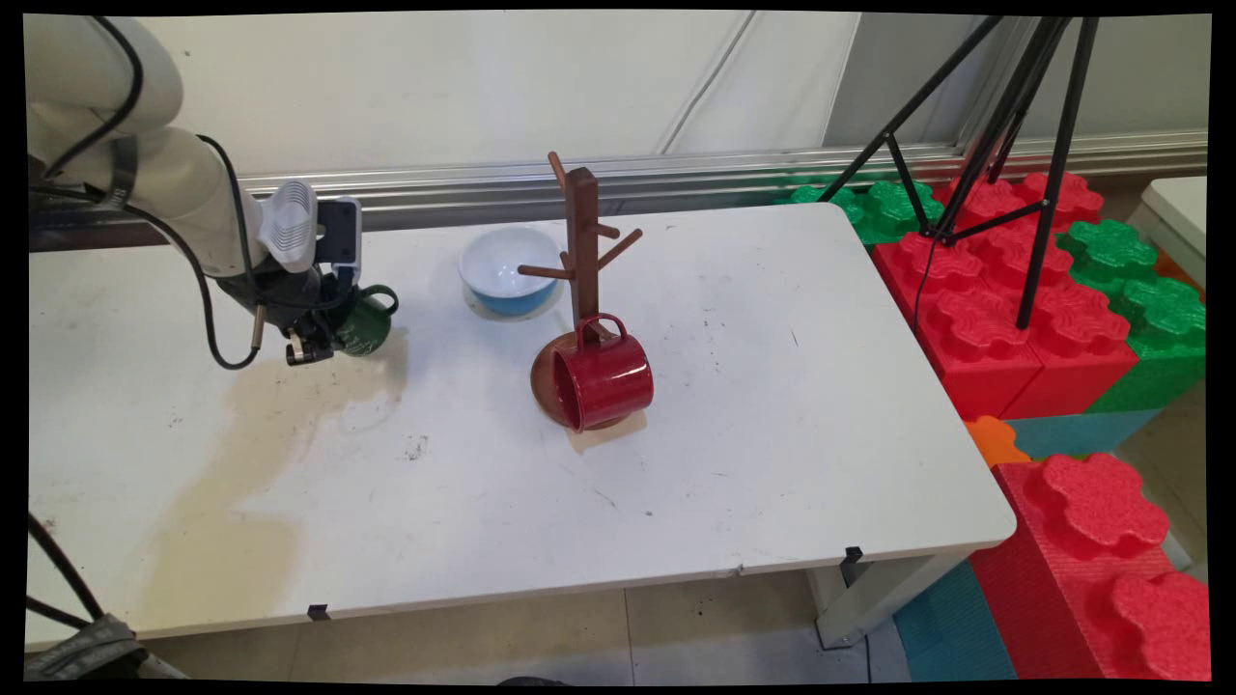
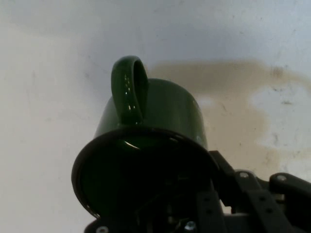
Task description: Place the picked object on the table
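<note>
One white arm reached in from the upper left, low over the worktop point(image 1: 483, 483) at its left side. Its claw point(image 1: 323, 343) was closed on a green mug point(image 1: 369, 323), gripping the rim. That mug lay tilted, mouth toward the claw, handle point(image 2: 129, 92) uppermost.

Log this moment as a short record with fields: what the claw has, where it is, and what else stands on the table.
claw: black two-finger claw over the table's left part, shut on the rim of the glossy green enamel mug
mug pose: tilted, handle uppermost in the hand view, down at the white table
rack: brown wooden mug tree mid-table, one peg holding the red mug
red mug: shiny red enamel mug hanging by its handle above the tree's round base
bowl: light blue bowl, white inside, behind-left of the tree
shadow: tan patch on the tabletop below the claw
</note>
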Robot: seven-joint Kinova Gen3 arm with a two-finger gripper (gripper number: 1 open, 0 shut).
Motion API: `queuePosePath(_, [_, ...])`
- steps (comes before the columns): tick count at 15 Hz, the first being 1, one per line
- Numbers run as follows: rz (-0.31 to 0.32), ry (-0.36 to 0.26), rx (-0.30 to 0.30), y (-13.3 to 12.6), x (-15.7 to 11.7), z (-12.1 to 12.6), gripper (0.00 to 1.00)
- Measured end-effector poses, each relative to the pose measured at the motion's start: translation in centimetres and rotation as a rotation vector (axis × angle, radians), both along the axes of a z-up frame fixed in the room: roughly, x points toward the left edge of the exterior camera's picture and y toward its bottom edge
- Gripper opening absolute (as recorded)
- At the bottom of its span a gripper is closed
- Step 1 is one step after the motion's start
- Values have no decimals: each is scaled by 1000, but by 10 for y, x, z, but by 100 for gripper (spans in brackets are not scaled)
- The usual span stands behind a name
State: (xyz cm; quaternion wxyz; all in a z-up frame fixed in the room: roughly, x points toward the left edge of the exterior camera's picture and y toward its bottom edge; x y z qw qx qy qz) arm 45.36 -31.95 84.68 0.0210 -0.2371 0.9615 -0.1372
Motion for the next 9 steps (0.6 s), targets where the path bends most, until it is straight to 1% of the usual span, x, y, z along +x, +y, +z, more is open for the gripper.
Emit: queuePosePath(9, [17, -15, 40, -7, -4, -9, 0])
